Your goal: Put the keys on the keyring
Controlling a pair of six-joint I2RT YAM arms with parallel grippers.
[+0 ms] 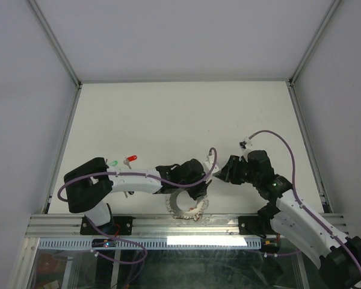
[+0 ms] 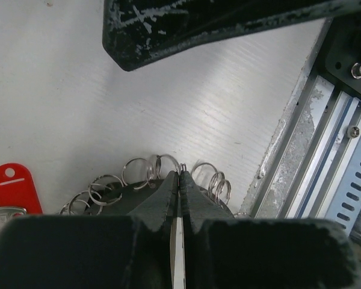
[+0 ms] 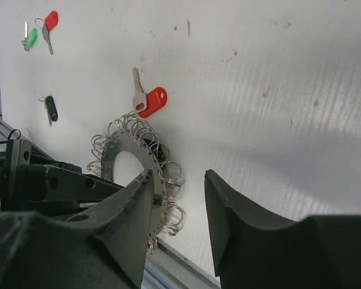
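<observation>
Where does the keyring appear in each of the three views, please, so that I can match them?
Top external: keyring bottom centre, partly under the left arm, by the near rail.
Left wrist: only its ring fringe, bottom centre-left, at the tips of the shut left pincer.
Right wrist: keyring lower left, beside the open right pincer.
Shared landmark: the near rail, right side in left wrist, bottom edge in right wrist.

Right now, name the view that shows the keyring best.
Right wrist: the keyring shows its flat face, hole and most of its fringe. The top view shows it small and partly covered; the left wrist shows only a few fringe loops.
</observation>
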